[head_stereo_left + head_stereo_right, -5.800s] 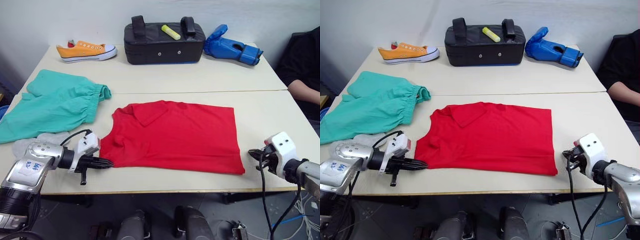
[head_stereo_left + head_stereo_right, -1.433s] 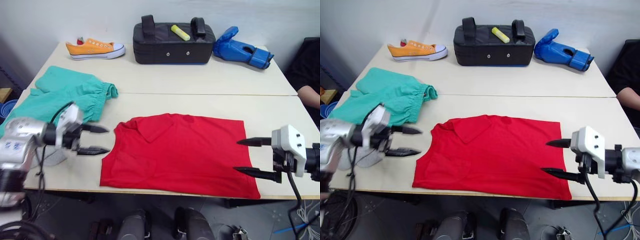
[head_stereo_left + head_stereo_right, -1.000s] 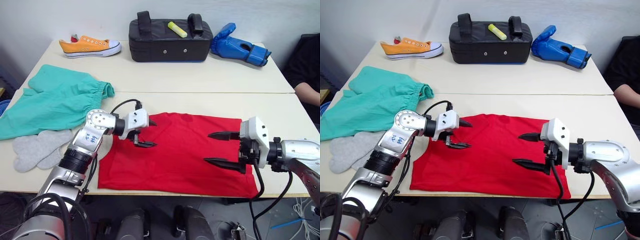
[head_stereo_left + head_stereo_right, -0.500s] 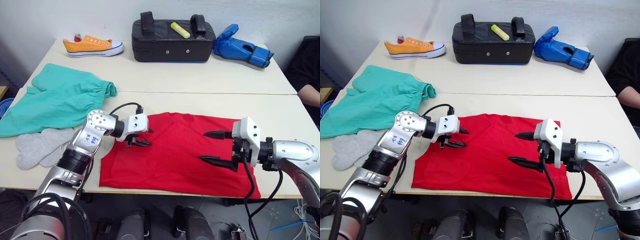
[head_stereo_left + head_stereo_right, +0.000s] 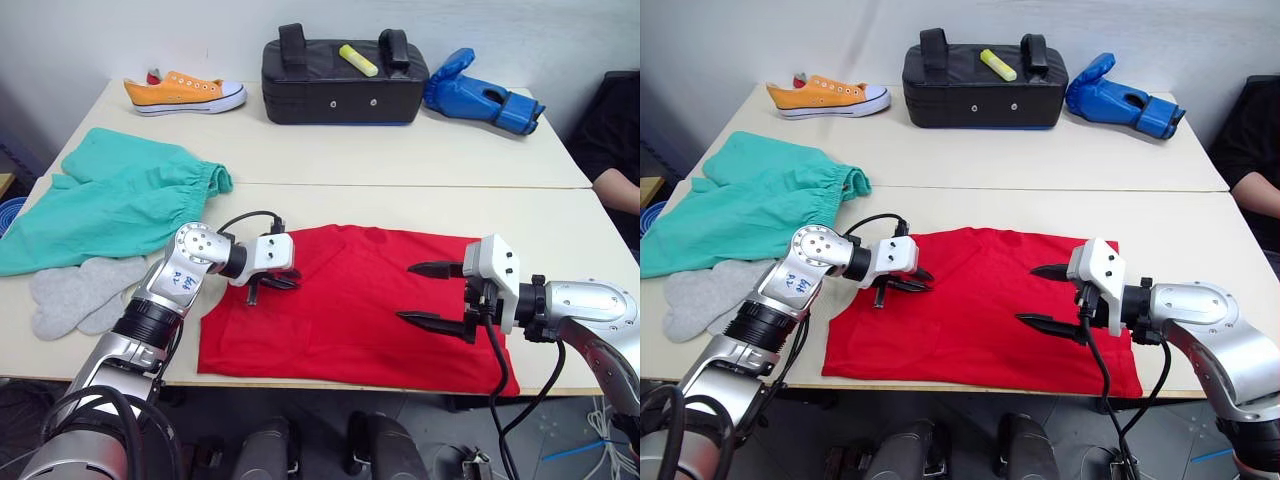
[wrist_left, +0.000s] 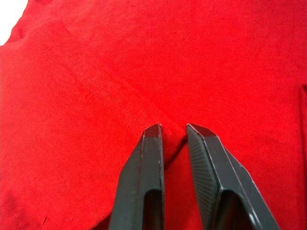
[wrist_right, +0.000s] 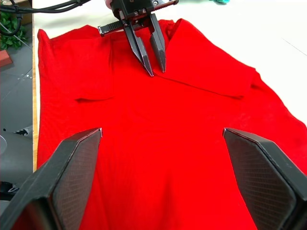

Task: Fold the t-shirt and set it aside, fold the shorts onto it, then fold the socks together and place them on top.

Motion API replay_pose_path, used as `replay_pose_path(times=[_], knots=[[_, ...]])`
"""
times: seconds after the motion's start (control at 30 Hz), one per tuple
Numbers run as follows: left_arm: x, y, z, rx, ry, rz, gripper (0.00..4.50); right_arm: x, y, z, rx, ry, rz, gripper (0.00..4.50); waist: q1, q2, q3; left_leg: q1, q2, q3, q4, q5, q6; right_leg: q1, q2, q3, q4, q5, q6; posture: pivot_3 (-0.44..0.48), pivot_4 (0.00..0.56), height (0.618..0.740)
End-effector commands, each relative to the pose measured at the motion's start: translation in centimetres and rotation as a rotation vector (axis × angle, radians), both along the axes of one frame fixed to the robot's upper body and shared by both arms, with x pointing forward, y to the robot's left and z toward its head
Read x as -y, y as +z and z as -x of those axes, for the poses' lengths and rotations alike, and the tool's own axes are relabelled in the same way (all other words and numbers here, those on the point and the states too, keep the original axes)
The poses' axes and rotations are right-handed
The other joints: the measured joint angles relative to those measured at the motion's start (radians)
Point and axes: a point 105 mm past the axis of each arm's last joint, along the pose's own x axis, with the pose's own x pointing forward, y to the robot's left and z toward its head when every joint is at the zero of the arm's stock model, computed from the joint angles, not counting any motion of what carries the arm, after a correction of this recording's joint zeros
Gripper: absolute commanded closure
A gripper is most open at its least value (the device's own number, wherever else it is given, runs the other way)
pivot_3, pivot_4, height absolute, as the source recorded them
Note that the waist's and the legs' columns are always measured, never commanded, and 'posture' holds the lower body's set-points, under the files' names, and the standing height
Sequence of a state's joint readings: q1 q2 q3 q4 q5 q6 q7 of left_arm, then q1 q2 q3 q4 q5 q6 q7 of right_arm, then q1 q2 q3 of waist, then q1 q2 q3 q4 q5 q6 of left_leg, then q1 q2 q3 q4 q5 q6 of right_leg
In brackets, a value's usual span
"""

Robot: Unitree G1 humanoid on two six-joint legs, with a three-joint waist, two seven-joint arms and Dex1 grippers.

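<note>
left pincer (image 5: 283, 281) down on the t-shirt (image 5: 355, 310) near its collar end, fingers (image 6: 152, 158) drawn nearly together with a small ridge of red cloth pinched up between the tips; whether the cloth is truly gripped cannot be told, only that a narrow gap remains. right pincer (image 5: 432, 295) spread wide, hovering over the t-shirt's hem side, one finger above the other, nothing between them; its wrist view looks across the red cloth straight at the left pincer. t-shirt lies flat at the front of the worktop (image 5: 560, 225), already folded into a rough rectangle, collar end toward the robot's left. beyond the t-shirt's collar end, the socks (image 5: 70, 292) lie side by side on the worktop, just beside the left arm. the shorts (image 5: 115, 200) spread loosely behind the socks, gathered waistband facing the t-shirt, apart from it. well behind the t-shirt, along the far edge: orange sneaker (image 5: 185, 93) behind the shorts, black padded bag (image 5: 343, 82) with a yellow marker (image 5: 355, 61) on top, blue boxing glove (image 5: 482, 91) just beside the bag. a person's arm (image 5: 615, 187) at the worktop's right edge.
</note>
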State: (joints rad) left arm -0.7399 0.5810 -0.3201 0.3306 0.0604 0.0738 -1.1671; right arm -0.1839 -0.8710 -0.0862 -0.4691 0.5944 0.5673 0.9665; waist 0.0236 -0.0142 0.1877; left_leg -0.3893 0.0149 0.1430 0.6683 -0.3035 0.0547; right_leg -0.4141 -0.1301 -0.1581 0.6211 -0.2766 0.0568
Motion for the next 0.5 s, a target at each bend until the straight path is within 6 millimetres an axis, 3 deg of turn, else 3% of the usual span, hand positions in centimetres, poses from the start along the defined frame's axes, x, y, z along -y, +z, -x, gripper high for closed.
replay_pose_path(times=[0.03, 0.2, 0.33, 0.5], knots=[[-0.54, 0.62, -0.07, 0.03, -0.013, 0.002, 2.72, -0.04, 0.83, 0.02, 0.04, -0.002, -0.021, 0.42, 0.0, 0.0, 0.0, 0.0, 0.0, 0.0, 0.0, 0.0, 0.0, 0.0, 0.0, 0.0, 0.0, 0.0, 0.0, 0.0, 0.15, 0.74], [-0.55, 0.58, -0.26, 0.053, -0.013, 0.0, 1.22, 0.03, 0.79, -0.01, 0.039, -0.007, -0.019, 0.42, 0.0, 0.0, 0.0, 0.0, 0.0, 0.0, 0.0, 0.0, 0.0, 0.0, 0.0, 0.0, 0.0, 0.0, 0.0, 0.0, 0.15, 0.74], [-0.44, 0.26, -0.54, 0.058, -0.008, 0.0, 1.22, 0.1, 0.89, -0.08, 0.039, -0.012, -0.02, 0.42, 0.0, 0.0, 0.0, 0.0, 0.0, 0.0, 0.0, 0.0, 0.0, 0.0, 0.0, 0.0, 0.0, 0.0, 0.0, 0.0, 0.15, 0.74], [-0.22, -0.13, -0.81, 0.045, -0.004, 0.008, 2.46, 0.13, 0.83, -0.06, 0.036, -0.016, -0.017, 0.42, 0.002, 0.0, 0.0, 0.001, 0.0, 0.0, 0.0, 0.0, 0.0, 0.001, 0.0, 0.0, 0.001, 0.0, 0.0, 0.0, 0.15, 0.74]])
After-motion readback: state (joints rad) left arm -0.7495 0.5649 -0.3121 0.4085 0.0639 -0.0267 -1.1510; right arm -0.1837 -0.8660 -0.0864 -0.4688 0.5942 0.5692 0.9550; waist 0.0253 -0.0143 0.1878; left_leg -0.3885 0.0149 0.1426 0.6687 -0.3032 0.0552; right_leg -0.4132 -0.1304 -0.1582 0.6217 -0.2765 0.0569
